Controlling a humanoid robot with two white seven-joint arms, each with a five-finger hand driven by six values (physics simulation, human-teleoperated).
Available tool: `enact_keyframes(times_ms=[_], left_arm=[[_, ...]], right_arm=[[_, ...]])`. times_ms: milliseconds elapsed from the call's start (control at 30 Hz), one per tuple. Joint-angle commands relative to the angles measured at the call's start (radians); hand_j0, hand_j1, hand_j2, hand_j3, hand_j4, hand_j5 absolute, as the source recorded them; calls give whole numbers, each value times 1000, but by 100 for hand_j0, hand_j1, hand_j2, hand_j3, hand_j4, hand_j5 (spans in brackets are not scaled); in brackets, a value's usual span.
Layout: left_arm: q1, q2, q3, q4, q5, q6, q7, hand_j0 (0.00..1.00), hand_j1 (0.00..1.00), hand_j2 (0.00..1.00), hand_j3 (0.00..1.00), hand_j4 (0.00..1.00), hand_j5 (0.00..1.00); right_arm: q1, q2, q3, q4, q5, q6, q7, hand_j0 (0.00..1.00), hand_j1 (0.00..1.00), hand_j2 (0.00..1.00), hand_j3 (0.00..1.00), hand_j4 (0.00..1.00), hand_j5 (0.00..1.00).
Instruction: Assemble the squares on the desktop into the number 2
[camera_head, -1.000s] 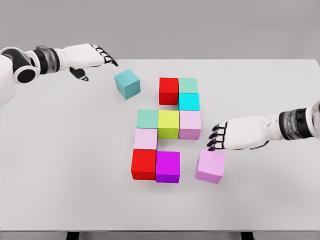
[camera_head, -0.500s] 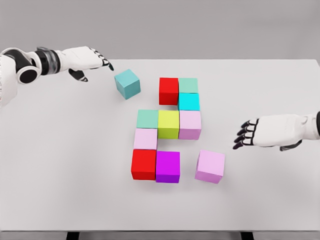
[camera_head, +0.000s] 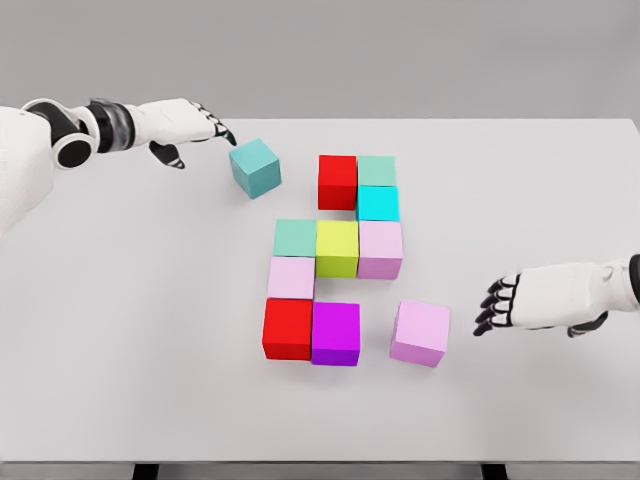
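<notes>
The loose pink cube (camera_head: 420, 332) sits just left of the right hand (camera_head: 530, 303), whose spread, empty fingers (camera_head: 492, 309) point at it, with a gap to the purple cube (camera_head: 336, 333).

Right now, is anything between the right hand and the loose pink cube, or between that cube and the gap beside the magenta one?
Nothing visible. Bare table lies between the right hand and the pink cube, and between it and the magenta cube.

Bright even light, faint shadows (slightly soft)
</notes>
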Motion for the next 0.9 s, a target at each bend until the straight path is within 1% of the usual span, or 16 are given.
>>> enact_keyframes(times_ms=[0,133,300,467,867], left_arm=[[0,-7,4,4,-2,1,1,87,87,87,87,87,87],[-2,-13,3,13,-2,1,-1,87,87,87,87,87,87],[-2,-27,4,18,-8,1,-1,87,87,87,87,87,87],[-3,-45,4,18,-11,1,-7,87,87,87,87,87,87],[-5,-82,4,18,-30,1,-11,87,87,87,87,87,87]], right_arm=[[0,-2,20,-2,-7,2,-2,99,99,99,99,99,99],[-2,10,20,-2,-24,2,-3,99,99,99,99,99,99],[-15,27,22,-2,-78,2,-3,99,99,99,99,99,99],[-14,57,22,-2,-79,2,-2,99,99,99,99,99,99],[-14,84,23,0,-59,2,9,99,99,99,99,99,99]])
